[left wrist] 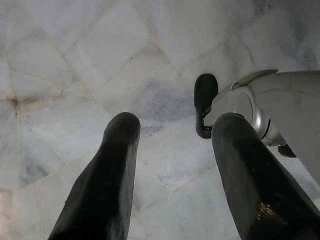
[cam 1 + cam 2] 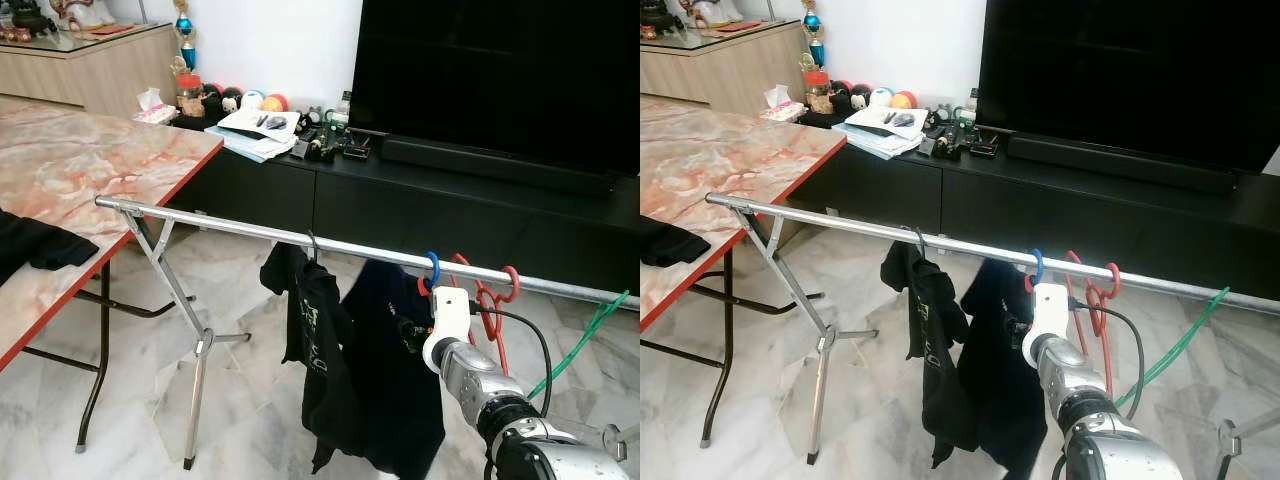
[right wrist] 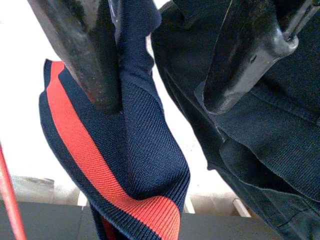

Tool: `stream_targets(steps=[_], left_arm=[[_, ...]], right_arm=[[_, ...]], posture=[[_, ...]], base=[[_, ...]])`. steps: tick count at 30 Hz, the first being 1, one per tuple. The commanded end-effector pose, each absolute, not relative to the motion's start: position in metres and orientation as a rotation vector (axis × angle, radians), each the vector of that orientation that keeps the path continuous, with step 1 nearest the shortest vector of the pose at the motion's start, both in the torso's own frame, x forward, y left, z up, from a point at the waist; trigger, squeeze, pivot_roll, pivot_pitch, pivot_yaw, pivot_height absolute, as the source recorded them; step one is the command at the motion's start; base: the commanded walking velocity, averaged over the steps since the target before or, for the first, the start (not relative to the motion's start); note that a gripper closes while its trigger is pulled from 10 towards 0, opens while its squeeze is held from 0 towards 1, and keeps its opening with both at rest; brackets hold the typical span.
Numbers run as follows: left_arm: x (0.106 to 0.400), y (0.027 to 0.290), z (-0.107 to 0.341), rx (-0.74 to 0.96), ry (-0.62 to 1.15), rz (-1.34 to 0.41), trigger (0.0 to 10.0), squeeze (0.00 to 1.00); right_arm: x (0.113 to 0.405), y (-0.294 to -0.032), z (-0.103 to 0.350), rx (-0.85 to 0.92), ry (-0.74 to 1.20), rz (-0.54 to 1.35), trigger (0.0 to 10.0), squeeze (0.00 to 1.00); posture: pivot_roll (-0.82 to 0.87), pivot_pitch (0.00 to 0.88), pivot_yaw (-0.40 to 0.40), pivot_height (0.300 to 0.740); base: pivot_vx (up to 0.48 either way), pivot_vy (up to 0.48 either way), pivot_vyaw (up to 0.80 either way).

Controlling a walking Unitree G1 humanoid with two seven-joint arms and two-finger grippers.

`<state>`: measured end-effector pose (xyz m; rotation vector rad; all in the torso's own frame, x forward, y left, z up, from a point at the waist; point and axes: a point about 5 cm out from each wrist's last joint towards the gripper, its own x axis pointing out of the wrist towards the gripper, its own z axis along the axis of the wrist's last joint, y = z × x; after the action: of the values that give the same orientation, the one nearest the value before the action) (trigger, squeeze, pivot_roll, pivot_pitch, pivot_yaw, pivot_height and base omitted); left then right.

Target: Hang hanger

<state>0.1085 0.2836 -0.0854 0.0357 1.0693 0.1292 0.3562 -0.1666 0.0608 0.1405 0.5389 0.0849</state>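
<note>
Two garments hang on the rail (image 2: 230, 226): a black shirt (image 2: 312, 350) on the left, then a navy one (image 2: 400, 390) on the blue hanger (image 2: 433, 268), whose hook sits over the rail. So the hanging looks nearly done. The right pincer (image 3: 160, 60) is beside that navy garment, its fingers apart with cloth between them; drawing away remains. The left pincer (image 1: 170, 165) hangs open and empty over the floor.

Your robot: silver arms, black fingers.

Your right arm (image 2: 480, 385) shows a white block at the wrist, ribbed silver joints, a black collar and a looping black cable. Your left gripper (image 1: 172, 180) has two long, rounded matte-black fingers; your right gripper (image 3: 165, 55) has glossy, scuffed black fingers (image 3: 85, 50).
</note>
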Motion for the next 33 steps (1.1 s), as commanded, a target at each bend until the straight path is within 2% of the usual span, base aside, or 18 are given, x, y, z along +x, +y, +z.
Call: stream_targets(steps=[1, 3, 4, 5, 6, 7, 10, 11, 12, 13, 15, 21, 22, 23, 24, 33], left_arm=[[0.100, 0.286, -0.087, 0.045, 1.106, 0.123, 10.0, 0.00], [0.100, 0.286, -0.087, 0.044, 1.105, 0.124, 10.0, 0.00], [0.100, 0.286, -0.087, 0.043, 1.105, 0.124, 10.0, 0.00], [0.099, 0.286, -0.087, 0.042, 1.104, 0.125, 10.0, 0.00], [0.099, 0.286, -0.087, 0.040, 1.104, 0.126, 10.0, 0.00], [0.099, 0.286, -0.087, 0.039, 1.104, 0.127, 10.0, 0.00], [0.099, 0.285, -0.087, 0.030, 1.103, 0.129, 10.0, 0.00], [0.099, 0.285, -0.088, 0.025, 1.102, 0.131, 10.0, 0.00], [0.099, 0.285, -0.088, 0.023, 1.101, 0.132, 10.0, 0.00], [0.099, 0.285, -0.088, 0.020, 1.100, 0.134, 10.0, 0.00], [0.099, 0.285, -0.088, 0.014, 1.100, 0.138, 10.0, 0.00], [0.099, 0.284, -0.088, 0.003, 1.102, 0.136, 10.0, 0.00], [0.099, 0.284, -0.088, 0.000, 1.102, 0.136, 10.0, 0.00], [0.099, 0.284, -0.088, 0.000, 1.102, 0.136, 10.0, 0.00], [0.099, 0.284, -0.088, -0.001, 1.103, 0.136, 10.0, 0.00], [0.099, 0.284, -0.088, -0.002, 1.105, 0.131, 10.0, 0.00]], right_arm=[[0.354, -0.169, 0.057, 0.141, 0.543, 0.057, 10.0, 0.00], [0.354, -0.171, 0.058, 0.144, 0.530, 0.040, 10.0, 0.00], [0.355, -0.171, 0.059, 0.146, 0.526, 0.033, 8.4, 0.00], [0.355, -0.171, 0.059, 0.147, 0.523, 0.029, 8.4, 0.00], [0.355, -0.172, 0.059, 0.145, 0.523, 0.015, 0.3, 0.00], [0.355, -0.173, 0.059, 0.143, 0.524, 0.013, 0.0, 0.00], [0.353, -0.174, 0.057, 0.131, 0.533, 0.000, 0.0, 0.00], [0.352, -0.174, 0.055, 0.128, 0.540, -0.003, 1.1, 0.00], [0.352, -0.174, 0.054, 0.127, 0.543, -0.003, 1.1, 0.00], [0.351, -0.174, 0.053, 0.123, 0.551, -0.006, 4.3, 0.00], [0.348, -0.175, 0.050, 0.118, 0.561, -0.013, 10.0, 0.00], [0.344, -0.177, 0.044, 0.118, 0.582, -0.038, 10.0, 0.00], [0.344, -0.177, 0.044, 0.120, 0.582, -0.039, 6.1, 0.00], [0.344, -0.177, 0.044, 0.120, 0.582, -0.039, 6.1, 0.00], [0.344, -0.176, 0.043, 0.122, 0.583, -0.037, 0.0, 0.00], [0.342, -0.171, 0.040, 0.120, 0.592, -0.023, 0.0, 0.00]], posture=[[0.21, 0.000, -0.049, 0.740], [0.21, 0.000, -0.051, 0.740], [0.21, 0.000, -0.051, 0.740], [0.21, 0.000, -0.051, 0.740], [0.21, 0.000, -0.051, 0.740], [0.21, 0.000, -0.053, 0.740], [0.21, 0.000, -0.056, 0.740], [0.21, 0.000, -0.059, 0.740], [0.21, 0.000, -0.059, 0.740], [0.21, 0.000, -0.057, 0.740], [0.21, 0.000, -0.060, 0.740], [0.21, 0.000, -0.063, 0.740], [0.21, 0.000, -0.063, 0.740], [0.21, 0.000, -0.063, 0.740], [0.21, 0.000, -0.063, 0.740], [0.21, 0.000, -0.064, 0.740]], base=[[0.000, 0.000, 0.00], [0.000, 0.000, 0.00], [0.000, 0.000, 0.00], [0.000, 0.000, 0.00], [0.000, 0.000, 0.00], [0.000, 0.000, 0.00], [0.000, 0.000, 0.00], [0.000, 0.000, 0.00], [0.000, 0.000, 0.00], [0.000, 0.000, 0.00], [0.000, 0.000, 0.00], [0.000, 0.000, 0.00], [0.000, 0.000, 0.00], [0.000, 0.000, 0.00], [0.000, 0.000, 0.00], [0.000, 0.000, 0.00]])
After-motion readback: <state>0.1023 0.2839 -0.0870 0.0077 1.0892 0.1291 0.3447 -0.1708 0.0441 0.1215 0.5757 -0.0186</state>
